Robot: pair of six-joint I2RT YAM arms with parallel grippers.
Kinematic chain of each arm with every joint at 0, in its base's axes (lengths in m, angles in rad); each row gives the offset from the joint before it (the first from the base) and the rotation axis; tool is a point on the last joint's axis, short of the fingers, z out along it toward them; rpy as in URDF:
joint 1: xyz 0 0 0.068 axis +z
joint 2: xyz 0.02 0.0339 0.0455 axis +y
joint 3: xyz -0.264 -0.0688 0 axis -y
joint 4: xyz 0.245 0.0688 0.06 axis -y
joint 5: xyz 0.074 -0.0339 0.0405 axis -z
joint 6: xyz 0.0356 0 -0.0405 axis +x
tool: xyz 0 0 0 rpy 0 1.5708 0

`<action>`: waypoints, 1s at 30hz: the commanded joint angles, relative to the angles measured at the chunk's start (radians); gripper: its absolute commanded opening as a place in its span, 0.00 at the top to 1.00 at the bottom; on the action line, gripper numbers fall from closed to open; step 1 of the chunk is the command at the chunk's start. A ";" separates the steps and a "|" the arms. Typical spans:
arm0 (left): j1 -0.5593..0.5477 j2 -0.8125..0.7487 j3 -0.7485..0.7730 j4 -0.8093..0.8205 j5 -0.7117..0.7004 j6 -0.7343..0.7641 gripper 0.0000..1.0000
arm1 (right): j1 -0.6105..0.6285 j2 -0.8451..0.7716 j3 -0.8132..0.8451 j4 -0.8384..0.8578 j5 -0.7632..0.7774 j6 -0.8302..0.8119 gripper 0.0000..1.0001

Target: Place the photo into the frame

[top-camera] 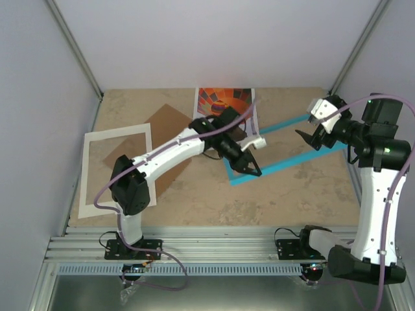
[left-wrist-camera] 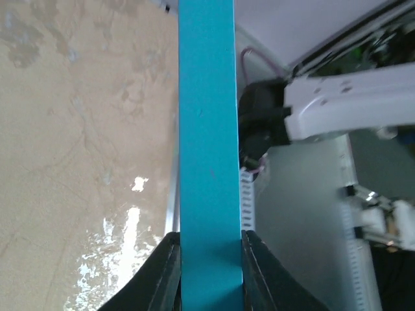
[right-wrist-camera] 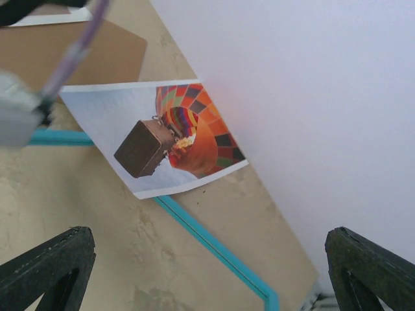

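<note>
- Top external view: the frame is tilted turquoise face up over the right half of the table, its near rim held up off it. The photo is picture side up at the far edge, lying over the frame's far-left corner.
- The left gripper is closed on the frame's near-left rim. The left wrist view shows the turquoise strip pinched between both fingers, with no gap either side.
- The right gripper hovers over the frame's far-right part with its jaws spread wide and nothing between them (its wrist view shows only table and rim in the gap).
- Handling, as I judge it:
  - The frame looks stiff and light, but its rim is thin and its clear pane is fragile. It is best held by the rim near a corner, never by the glazing.
  - The photo is thin, limp paper lying flat — hard to pinch without creasing it. An edge or corner raised off the table would be the safest hold, perhaps where it meets the frame's rim.
- Hard to make out:
  - The left arm covers the photo's near part and the frame's corner.

  - The pane itself is invisible.
  - A brown backing board and a white mat lie to the left, the board partly under the arm.
</note>
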 commanded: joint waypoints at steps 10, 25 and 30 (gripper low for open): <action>0.169 -0.055 0.102 0.277 0.596 -0.419 1.00 | 0.026 -0.206 -0.147 0.052 -0.043 -0.507 0.03; 0.166 -0.004 -0.292 2.499 0.519 -2.248 1.00 | 0.080 -0.333 -0.359 0.280 -0.044 -0.771 0.16; 0.154 -0.012 -0.303 2.471 0.520 -2.242 1.00 | 0.144 -0.310 -0.355 0.349 0.009 -0.759 0.17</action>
